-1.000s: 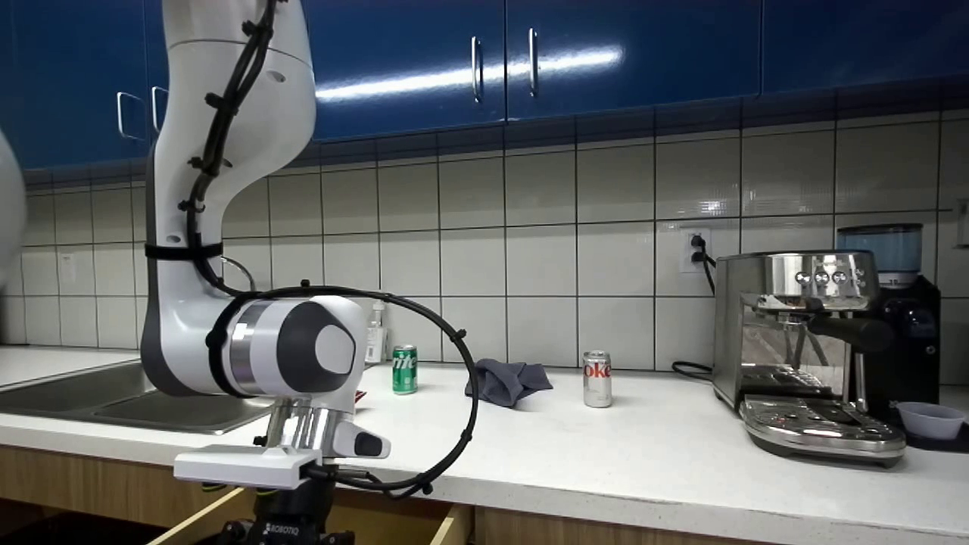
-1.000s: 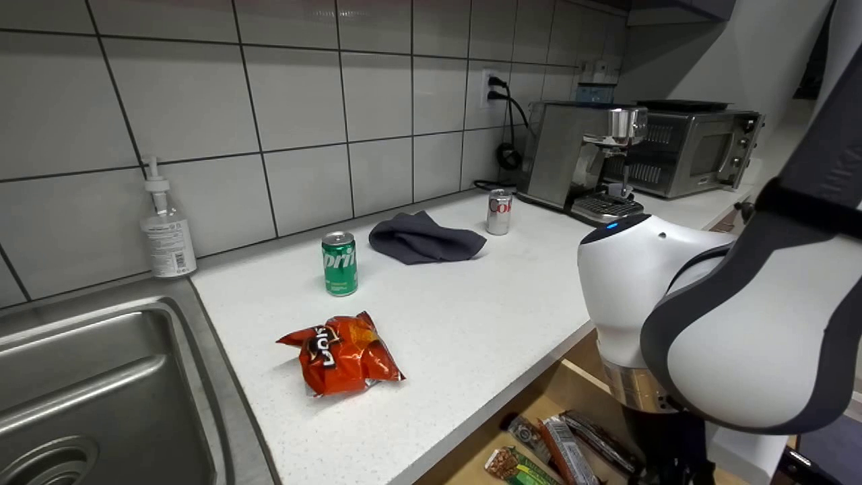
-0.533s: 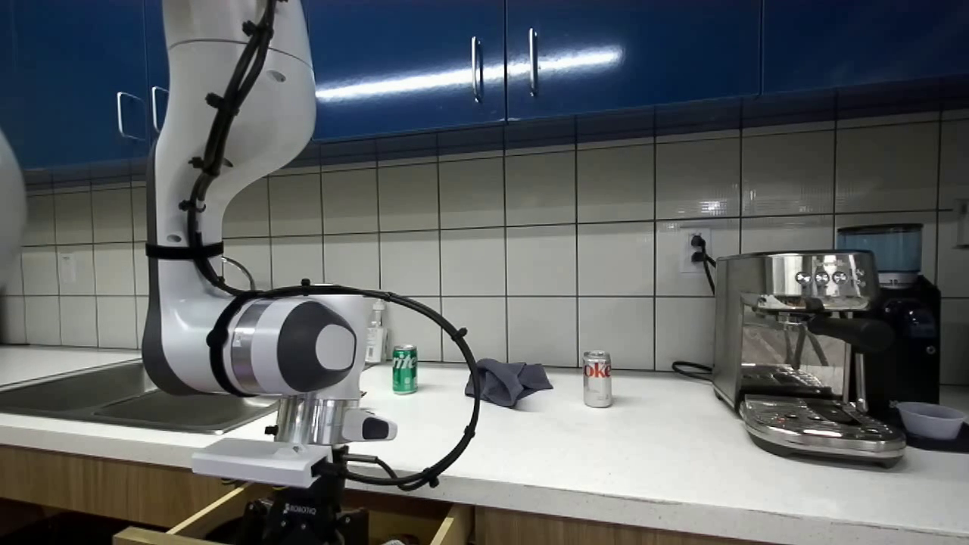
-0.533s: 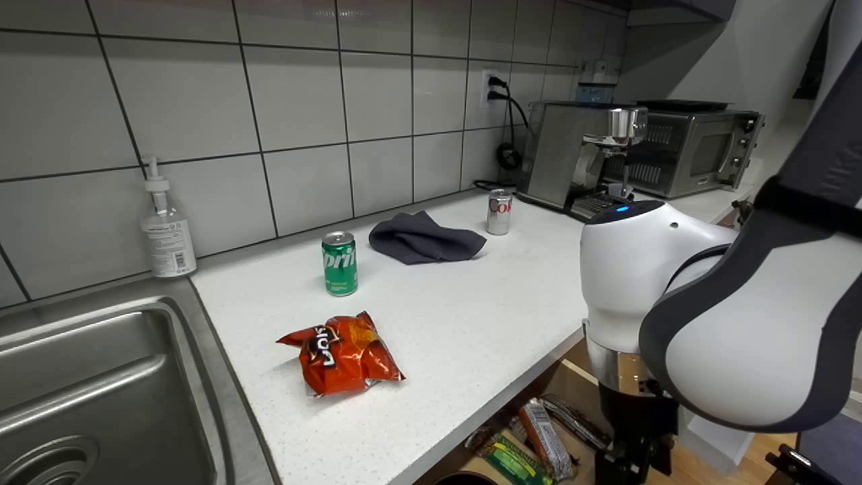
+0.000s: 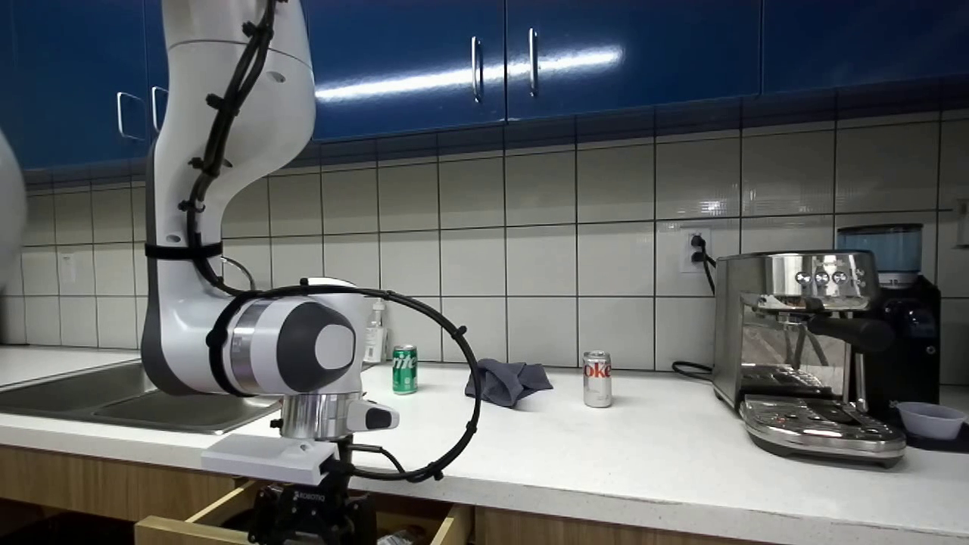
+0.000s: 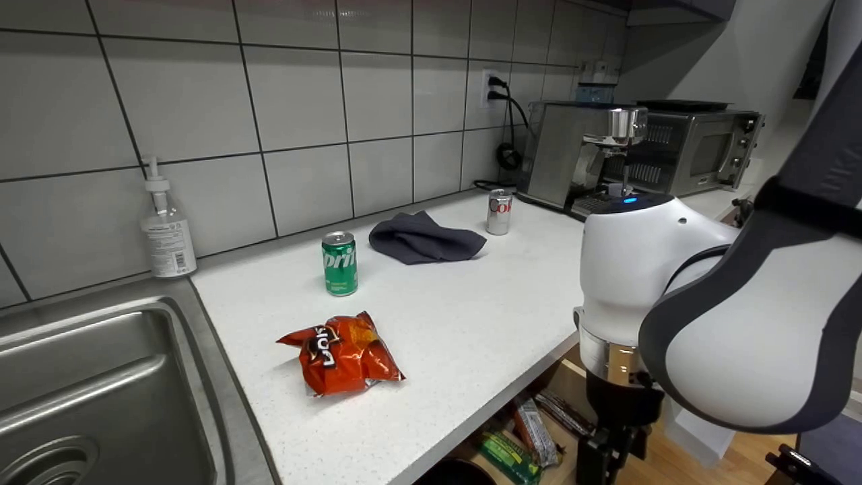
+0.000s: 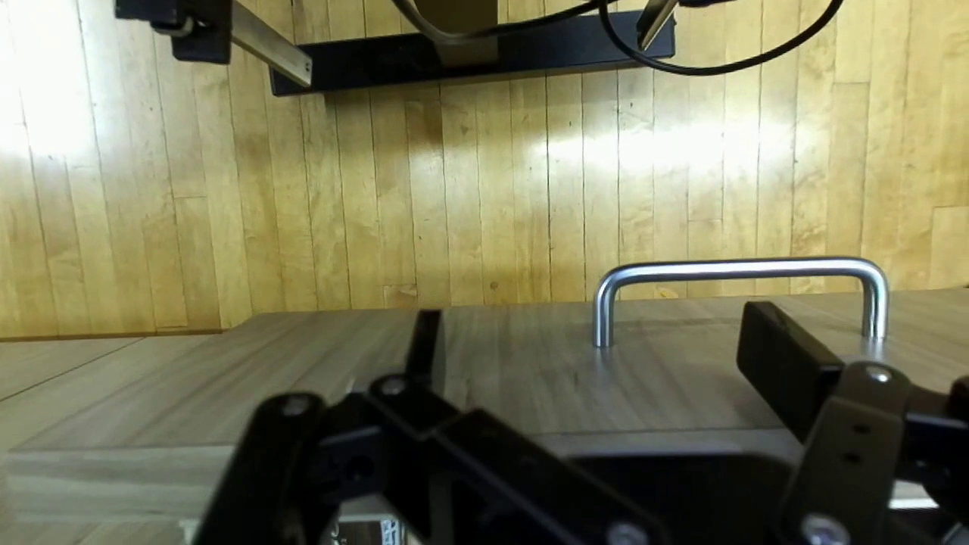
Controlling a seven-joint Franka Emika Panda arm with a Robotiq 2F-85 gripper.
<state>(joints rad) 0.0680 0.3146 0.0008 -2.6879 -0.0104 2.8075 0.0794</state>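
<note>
Two black fingers (image 7: 783, 363) on the gripper (image 7: 598, 348), spread wide, drawer front (image 7: 522, 386) showing through the gap. Metal handle (image 7: 742, 269) is the nearest thing past the tips: in the wrist view one leg falls between the fingers, the other outside. Depth is poor there, so can't tell if anything touches. Gripper's lower end is cut off by the bottom edge in both exterior views. Drawer (image 5: 454, 524) stands open under the counter (image 5: 568, 446), gripper pointing down at it. Inside, in an exterior view: green packet (image 6: 508, 457), orange-and-white bar (image 6: 537, 431), dark wrapper (image 6: 564, 412), lying close together. Up top, in an exterior view: red chip bag (image 6: 350, 355) near the sink (image 6: 222, 384), green can (image 6: 340, 264) upright behind it, dark cloth (image 6: 425, 239) crumpled beside the can, silver can (image 6: 499, 212) upright beyond the cloth. Soap bottle (image 6: 168, 236) stands behind the sink, near the tiles (image 6: 296, 101). Further along: coffee machine (image 5: 795, 261), grinder (image 5: 912, 325) next to it, small bowl (image 5: 931, 420) near the grinder's base, oven (image 6: 707, 151) past the machine in an exterior view. Blue cabinets (image 5: 643, 45) above, black plugs (image 5: 696, 250) in a wall socket (image 5: 685, 265) near the machine
</note>
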